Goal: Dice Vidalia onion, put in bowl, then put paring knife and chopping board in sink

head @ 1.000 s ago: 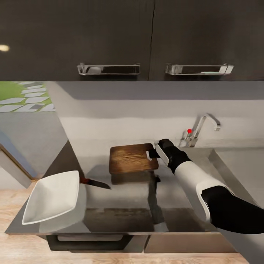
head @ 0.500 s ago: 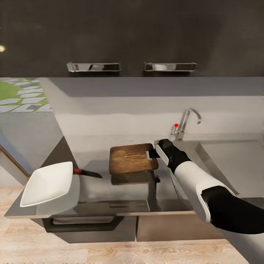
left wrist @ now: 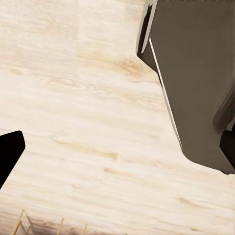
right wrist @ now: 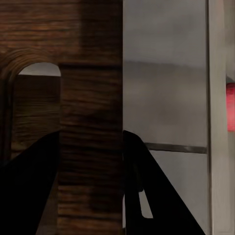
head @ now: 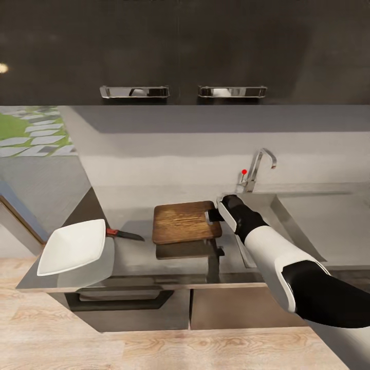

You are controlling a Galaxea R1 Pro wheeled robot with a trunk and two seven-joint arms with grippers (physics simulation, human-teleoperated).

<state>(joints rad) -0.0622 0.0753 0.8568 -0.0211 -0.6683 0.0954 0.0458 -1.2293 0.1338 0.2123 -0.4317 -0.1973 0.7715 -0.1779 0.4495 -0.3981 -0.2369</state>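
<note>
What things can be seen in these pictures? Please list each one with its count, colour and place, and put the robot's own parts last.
chopping board: one, brown wood, held level above the countertop by its slot-handle end.
bowl: one, white, at the left end of the countertop.
paring knife: one, dark blade with red at the handle, lying flat between bowl and board.
countertop: one, grey metal, above dark cabinets.
sink: one, grey steel, at the right.
tap: one, chrome with a red knob, behind the sink.
upper cabinets: dark, two chrome handles, along the top.
floor: light wood, below.
right gripper: one, black, jaws shut on the board's handle end.
</note>
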